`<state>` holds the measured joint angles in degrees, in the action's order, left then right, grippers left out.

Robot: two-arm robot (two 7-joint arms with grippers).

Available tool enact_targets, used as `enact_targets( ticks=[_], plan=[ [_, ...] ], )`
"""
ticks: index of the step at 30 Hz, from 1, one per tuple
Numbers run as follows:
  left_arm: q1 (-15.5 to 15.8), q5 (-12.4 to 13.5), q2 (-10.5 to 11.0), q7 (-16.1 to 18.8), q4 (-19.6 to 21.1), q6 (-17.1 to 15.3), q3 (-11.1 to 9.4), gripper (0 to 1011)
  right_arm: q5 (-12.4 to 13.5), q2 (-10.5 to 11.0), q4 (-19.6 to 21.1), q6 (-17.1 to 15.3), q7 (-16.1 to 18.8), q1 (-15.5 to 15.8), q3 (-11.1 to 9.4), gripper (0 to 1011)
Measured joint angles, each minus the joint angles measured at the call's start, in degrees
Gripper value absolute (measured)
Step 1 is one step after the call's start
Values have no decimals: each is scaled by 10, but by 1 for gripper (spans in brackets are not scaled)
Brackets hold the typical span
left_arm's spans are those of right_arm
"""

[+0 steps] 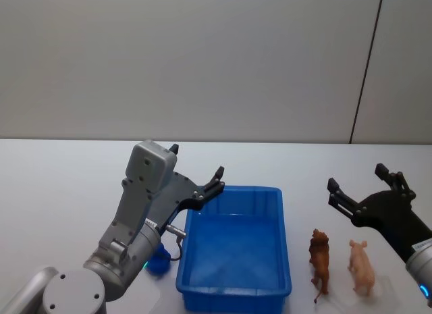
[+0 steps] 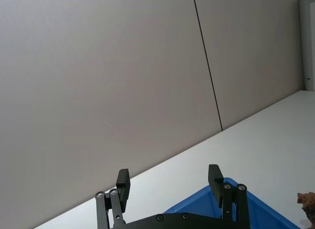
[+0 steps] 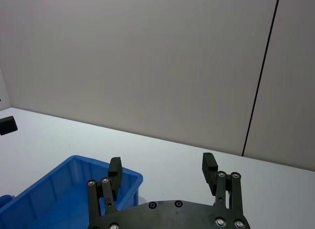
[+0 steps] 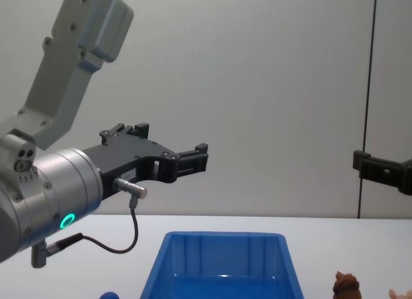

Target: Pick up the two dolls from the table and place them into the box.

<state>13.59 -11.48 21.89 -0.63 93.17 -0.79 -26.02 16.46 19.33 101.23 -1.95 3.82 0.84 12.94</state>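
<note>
**Dolls standing on the table under my right gripper, both unpicked**

Dolls: the reddish-brown doll [image 1: 320, 260] and the pale pink doll [image 1: 361, 267] are standing side by side on the table [image 1: 67, 179]. Both are sitting below my right gripper [image 1: 356, 176] and back toward its wrist. The brown one is on its box side, the pink one nearly beneath the palm. The box [image 1: 236, 188] is lying between my two grippers, with nothing in it as far as I can see.

I am holding the right gripper raised with its fingers spread wide, gripping nothing. My left gripper [image 1: 197, 161] is hanging by the box's far left corner, likewise spread and empty.

Handling, my judgement: both dolls are looking small, light and hard, so weight is not worrying me. Each is balancing on thin legs, so a sideways nudge would probably tip it. I am planning to come down over the torso and close flank to flank at mid-body. I am avoiding the brown doll's thin tail and the legs, which would likely slip or bend.
</note>
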Motion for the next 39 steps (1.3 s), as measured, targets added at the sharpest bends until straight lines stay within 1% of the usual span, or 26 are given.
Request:
enact_targets(
  ticks=[39],
  plan=[
    [0,0,0,0,0,0,0,1001,0,0,0,0,0,0,0,1001]
  ],
)
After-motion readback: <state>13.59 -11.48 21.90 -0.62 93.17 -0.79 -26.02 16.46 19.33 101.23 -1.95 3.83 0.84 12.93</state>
